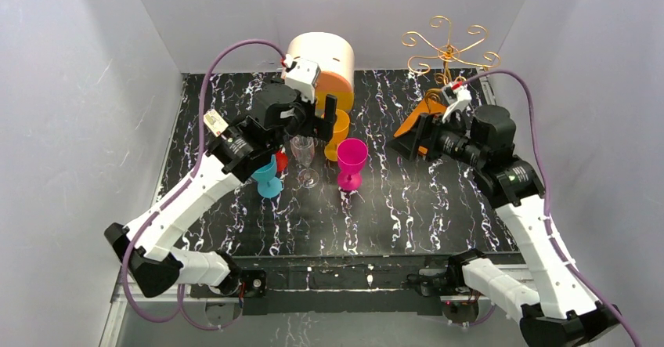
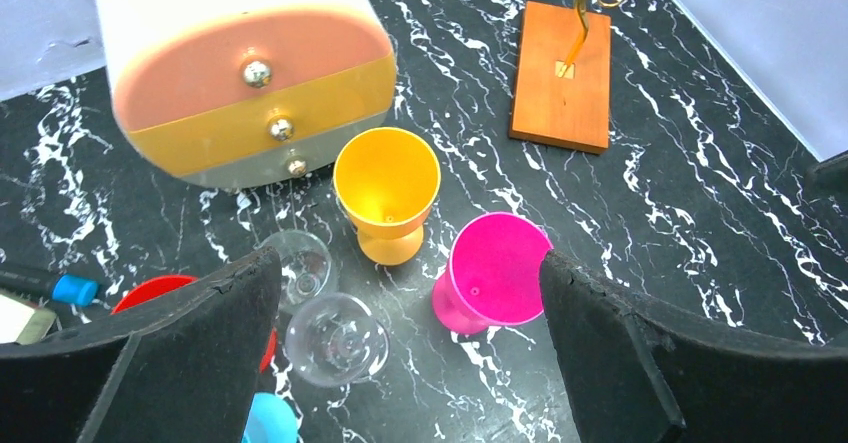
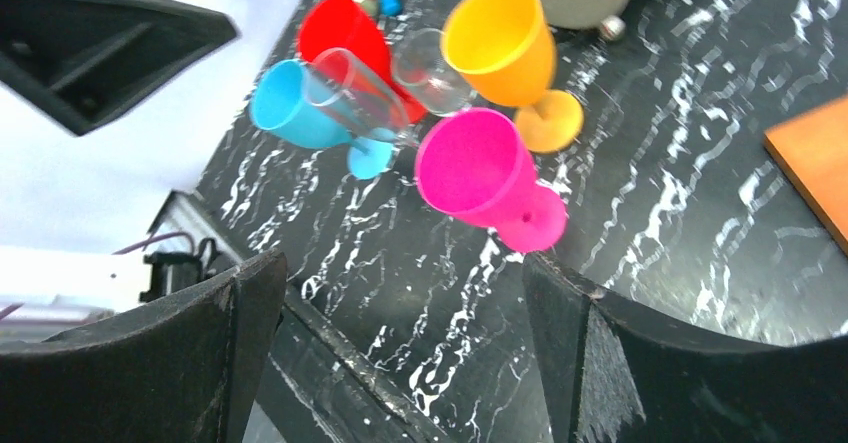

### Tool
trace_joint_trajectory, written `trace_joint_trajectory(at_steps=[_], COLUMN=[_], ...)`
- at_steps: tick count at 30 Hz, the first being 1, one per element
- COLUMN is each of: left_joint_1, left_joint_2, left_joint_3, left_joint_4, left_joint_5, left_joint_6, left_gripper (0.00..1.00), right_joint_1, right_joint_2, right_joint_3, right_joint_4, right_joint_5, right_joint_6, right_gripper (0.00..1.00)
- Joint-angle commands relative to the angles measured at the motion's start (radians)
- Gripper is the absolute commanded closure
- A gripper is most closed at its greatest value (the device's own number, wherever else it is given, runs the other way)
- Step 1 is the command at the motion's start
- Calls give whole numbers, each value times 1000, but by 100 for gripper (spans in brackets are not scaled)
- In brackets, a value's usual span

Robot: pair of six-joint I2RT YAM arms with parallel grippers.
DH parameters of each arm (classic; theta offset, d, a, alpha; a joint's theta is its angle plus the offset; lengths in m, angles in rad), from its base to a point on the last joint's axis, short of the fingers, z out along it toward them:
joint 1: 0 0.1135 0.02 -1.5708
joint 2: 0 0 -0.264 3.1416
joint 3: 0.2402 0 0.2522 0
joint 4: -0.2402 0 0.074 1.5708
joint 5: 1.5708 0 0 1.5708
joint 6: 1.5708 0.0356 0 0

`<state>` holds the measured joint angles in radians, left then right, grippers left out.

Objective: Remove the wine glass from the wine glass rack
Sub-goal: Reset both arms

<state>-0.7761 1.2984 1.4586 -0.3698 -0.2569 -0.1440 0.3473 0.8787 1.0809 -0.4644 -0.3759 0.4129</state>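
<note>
My left claw (image 1: pixel 313 128) hangs over the cluster of cups at the middle of the desk (image 1: pixel 438 206), its jaws spread wide and gripping nothing; through its wrist camera I see both black fingers (image 2: pixel 200 353) well clear of everything below. The wine glass (image 1: pixel 304 157) stands upright on the desk right under that claw, off the rack (image 1: pixel 446 45) and well apart from it. A blue cup (image 1: pixel 268 178) and a red cup (image 1: pixel 280 160) sit just beside the glass on its left, a pink cup (image 1: pixel 351 159) stands near on its right, and a yellow cup (image 1: pixel 338 128) is behind it, close to the round drawer box (image 1: pixel 321 53). What looks like a second clear glass (image 2: pixel 300 263) sits next to the first, between the red and yellow cups. The rack is at the far right of the desk, its gold scrolls rising from the orange wooden base. My right claw (image 3: pixel 400 268) hovers high in front of that base, pointing towards the cups, its jaws likewise wide apart and holding nothing
</note>
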Motion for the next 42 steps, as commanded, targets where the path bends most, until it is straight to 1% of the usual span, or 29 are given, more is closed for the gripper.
trace_joint_trajectory(at_steps=[1,6,9,14,17,18,23,28,32,37,39,42], left_joint_1=[13,32,46,75,107,120,158,241,291,311,311,311], left_joint_2=[-45,-60,-68,-87,-104,-106,-102,-89,-73,-73,-70,-98], left_joint_3=[35,66,89,122,128,137,181,226,242,252,260,229], left_joint_4=[-115,-187,-209,-275,-302,-314,-388,-456,-497,-516,-522,-482], left_joint_5=[-47,-103,-113,-176,-195,-195,-206,-219,-210,-251,-236,-223], left_joint_6=[-12,-24,-26,-32,-40,-44,-76,-98,-141,-192,-209,-212], left_gripper=[2,2,2,2,2,2,2,2,2,2,2,2], right_joint_1=[-2,-2,2,7,8,6,6,4,-8,-54,-100,-209], right_joint_2=[54,134,186,248,273,280,309,321,339,351,368,392], right_joint_3=[120,226,306,424,478,492,528,548,584,646,676,688], right_joint_4=[42,41,-7,-115,-142,-144,-152,-155,-206,-257,-288,-316], right_joint_5=[-220,-308,-303,-173,-90,-38,126,253,396,487,479,357], right_joint_6=[-78,-94,-126,-189,-210,-209,-216,-200,-205,-232,-236,-223], right_gripper=[4,4,4,2,1,1,1,1,1,1,1,1])
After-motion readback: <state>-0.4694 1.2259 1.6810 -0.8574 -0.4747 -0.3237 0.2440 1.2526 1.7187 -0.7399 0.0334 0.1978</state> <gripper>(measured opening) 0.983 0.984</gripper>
